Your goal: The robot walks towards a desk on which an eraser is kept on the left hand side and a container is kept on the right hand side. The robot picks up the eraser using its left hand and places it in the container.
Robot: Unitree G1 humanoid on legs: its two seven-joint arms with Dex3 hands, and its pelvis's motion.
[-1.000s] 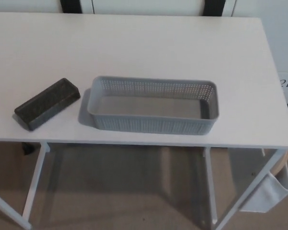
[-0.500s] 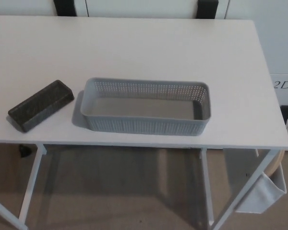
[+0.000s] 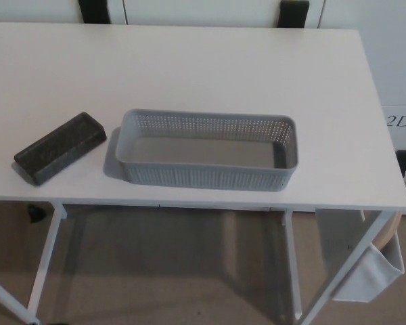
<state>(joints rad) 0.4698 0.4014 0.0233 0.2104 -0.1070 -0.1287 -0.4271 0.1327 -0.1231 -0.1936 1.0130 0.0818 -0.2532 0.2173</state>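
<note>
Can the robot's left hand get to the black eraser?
Probably yes. The eraser lies alone near the desk's front left edge, apart from the basket, nothing covering it. The hand itself isn't showing.

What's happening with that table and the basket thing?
Nothing is being handled right now. A dark rectangular eraser lies on the white desk, apart from and to the left of a grey perforated plastic container, which is empty. No robot hand shows in the picture, so the eraser has not yet been picked up.
</note>
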